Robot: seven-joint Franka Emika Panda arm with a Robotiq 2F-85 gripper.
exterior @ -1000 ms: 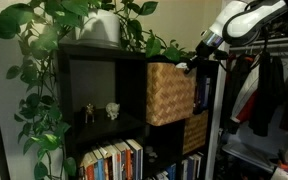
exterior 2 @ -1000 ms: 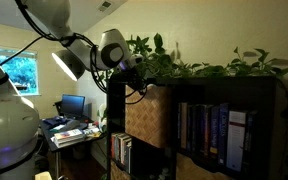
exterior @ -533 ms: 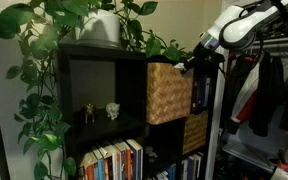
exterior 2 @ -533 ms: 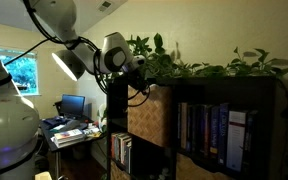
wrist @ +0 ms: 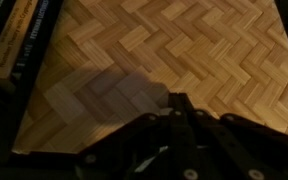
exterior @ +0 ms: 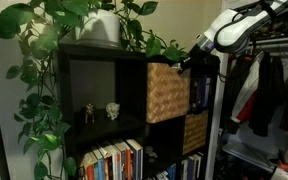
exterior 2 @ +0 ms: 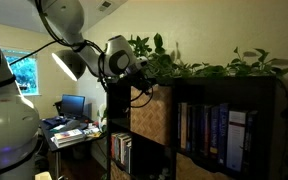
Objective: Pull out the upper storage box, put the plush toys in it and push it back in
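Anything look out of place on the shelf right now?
The upper storage box sits proud of its cubby, unlike the darker box below. The shut pincer is at its upper edge. Nothing looks spilled or damaged.

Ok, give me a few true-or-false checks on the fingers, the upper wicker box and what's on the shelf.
1. The fingers are shut. True.
2. The upper storage box sits on the floor. False: it is in an upper cubby of the shelf.
3. Books stand in the cubby under the figurines. True.
4. The shelf top is bare. False: a leafy plant stands there.
5. The fingers are down by the books. False: they are at the upper storage box's top edge.
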